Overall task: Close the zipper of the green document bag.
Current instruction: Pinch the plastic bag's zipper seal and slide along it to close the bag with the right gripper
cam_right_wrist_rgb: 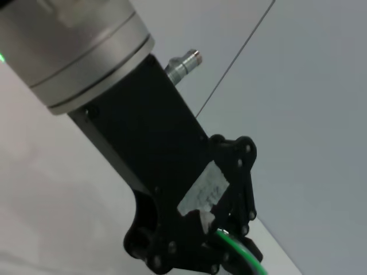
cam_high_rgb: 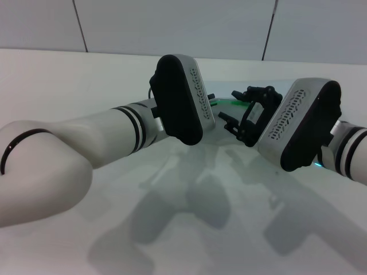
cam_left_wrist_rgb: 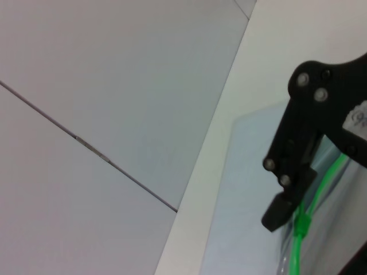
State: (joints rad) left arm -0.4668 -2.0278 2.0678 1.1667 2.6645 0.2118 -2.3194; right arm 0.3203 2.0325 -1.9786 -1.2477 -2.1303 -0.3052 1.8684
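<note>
Reaching in from the left, the left arm is seen stretched over the white table, its wrist housing blocking the head view of its own tool. The left gripper is shown only from the right wrist camera, where the zipper runs out from between its black linkages. The strip is clamped there.

The right gripper is held just right of the left wrist, towards the far middle of the table. Its jaws are spread apart, and nothing is held between them. In the left wrist view one of its fingertips is seen just beside the green strip, though contact cannot be judged.

The green document bag is held up by the left gripper over the far middle of the table, largely hidden behind both wrists in the head view. Only a short piece of its bright green edge is visible between the two arms.
</note>
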